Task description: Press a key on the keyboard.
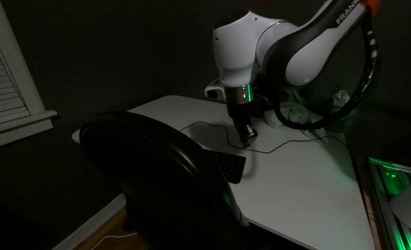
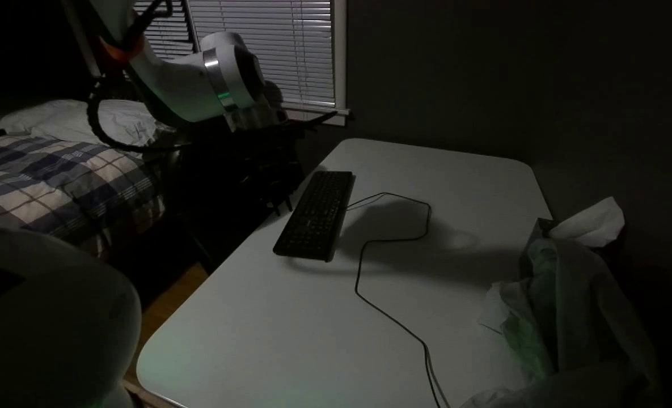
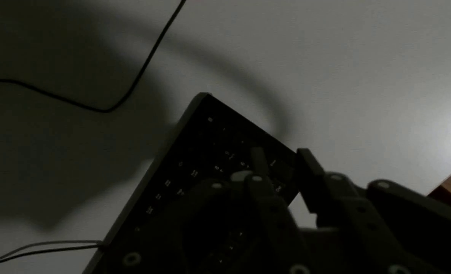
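Observation:
The black keyboard (image 1: 228, 166) lies on the white tabletop, partly hidden by a chair back. It shows whole in an exterior view (image 2: 316, 215), near the table's edge. In the wrist view its number-pad end (image 3: 210, 152) shows behind and below my fingers. My gripper (image 1: 248, 140) points down above the table near that end. In the wrist view my gripper (image 3: 281, 160) has its two fingertips apart with nothing between them. One fingertip is over the number-pad keys, the other at the keyboard's edge. I see no contact, but the exact height is unclear. In an exterior view the gripper is lost in darkness.
A big black chair back (image 1: 150, 163) stands against the table (image 1: 306, 194). A thin dark cable (image 2: 392, 317) winds across the tabletop from the keyboard. Crumpled pale bags or cloth (image 2: 568, 300) lie at the table's side. A bed (image 2: 58, 175) stands beyond. The room is dim.

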`<action>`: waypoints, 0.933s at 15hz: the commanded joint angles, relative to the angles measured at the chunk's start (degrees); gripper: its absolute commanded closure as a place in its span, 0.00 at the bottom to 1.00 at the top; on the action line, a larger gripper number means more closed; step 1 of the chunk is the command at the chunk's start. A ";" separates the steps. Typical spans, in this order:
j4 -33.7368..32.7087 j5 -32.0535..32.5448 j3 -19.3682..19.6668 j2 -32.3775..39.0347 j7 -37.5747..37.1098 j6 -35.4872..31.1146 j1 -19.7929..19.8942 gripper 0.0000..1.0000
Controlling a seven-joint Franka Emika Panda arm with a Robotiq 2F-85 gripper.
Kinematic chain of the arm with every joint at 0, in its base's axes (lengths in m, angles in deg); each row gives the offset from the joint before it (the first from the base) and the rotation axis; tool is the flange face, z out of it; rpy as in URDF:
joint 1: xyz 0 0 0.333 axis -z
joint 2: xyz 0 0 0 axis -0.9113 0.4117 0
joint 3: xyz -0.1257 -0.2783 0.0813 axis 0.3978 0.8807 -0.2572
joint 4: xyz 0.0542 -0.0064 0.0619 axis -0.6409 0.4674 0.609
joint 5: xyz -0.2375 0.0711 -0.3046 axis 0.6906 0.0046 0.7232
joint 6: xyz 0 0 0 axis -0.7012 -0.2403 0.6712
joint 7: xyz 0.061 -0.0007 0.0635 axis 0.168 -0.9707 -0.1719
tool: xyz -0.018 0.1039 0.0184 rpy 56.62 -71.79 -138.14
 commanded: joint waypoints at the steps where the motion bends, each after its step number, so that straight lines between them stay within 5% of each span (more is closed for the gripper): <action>1: -2.24 1.69 0.72 4.95 0.28 -1.50 0.48 1.00; 14: -4.72 2.04 3.94 14.39 -0.88 -8.59 1.17 1.00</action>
